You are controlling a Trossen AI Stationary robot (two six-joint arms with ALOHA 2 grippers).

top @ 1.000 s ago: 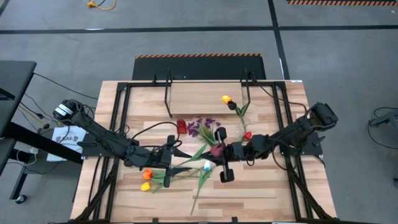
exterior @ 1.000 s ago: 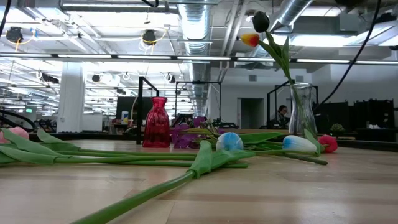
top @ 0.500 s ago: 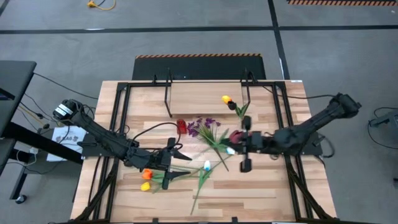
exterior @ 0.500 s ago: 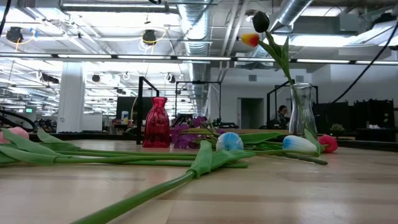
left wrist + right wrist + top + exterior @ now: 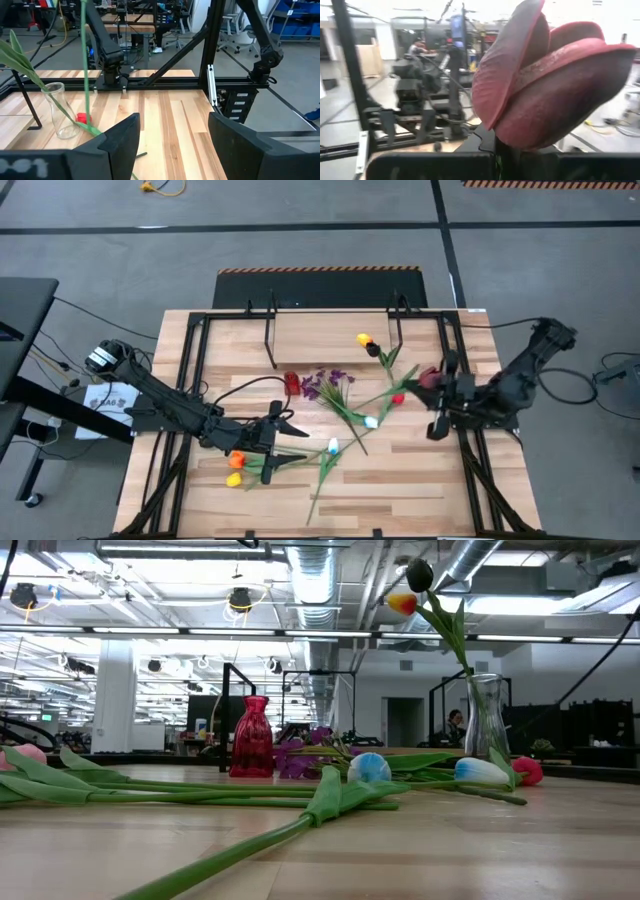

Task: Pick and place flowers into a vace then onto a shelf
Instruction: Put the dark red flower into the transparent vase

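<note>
- Right wrist view: a dark maroon tulip (image 5: 545, 80) fills the picture, its broad petals cupped and slightly parted, matt and finely speckled; it is clamped at the base of the bloom between the closed fingers of the right gripper (image 5: 500, 160).
- In the high view the right gripper (image 5: 436, 385) is seen at the table's right edge, above the black frame rail, with the maroon bloom (image 5: 429, 378) at its tip and the green stem trailing toward the table's middle.
- The left gripper (image 5: 281, 427) is seen well above the left half of the table, its fingers spread apart with nothing between them, just beside an orange tulip (image 5: 237, 460) and a yellow tulip (image 5: 233, 479).
- Other flowers are seen lying flat on the planks: a white tulip (image 5: 332, 446), a purple sprig (image 5: 325, 383) and a small red bloom (image 5: 398, 398).
- A clear glass vase (image 5: 486, 718) is seen holding a yellow-red tulip (image 5: 402, 603) and a dark one upright; a small red vase (image 5: 252, 736) stands apart.
- The shelf (image 5: 330, 330) is seen at the table's far side.
- The number 001 is visible on the left gripper.
</note>
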